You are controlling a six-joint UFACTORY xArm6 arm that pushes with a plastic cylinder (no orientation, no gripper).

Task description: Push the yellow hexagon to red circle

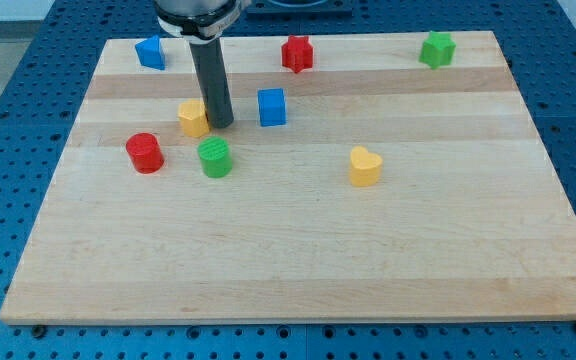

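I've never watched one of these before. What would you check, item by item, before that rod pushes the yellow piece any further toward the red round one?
1. My tip against the yellow hexagon's right side: ok.
2. Red circle in view, lower left of the hexagon: ok.
3. Gap between the two open: ok.
4. Push line aimed at the circle: not ok; it needs a downward slant.
5. Green cylinder clear of that path: ok, though close below my tip.
6. Blue cube out of the way: ok.

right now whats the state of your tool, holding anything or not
No gripper fitted: my tool is a straight dark rod, holding nothing.
My tip is on the wooden board, against the view's-right side of the yellow hexagon block, up and right of the red circle block.
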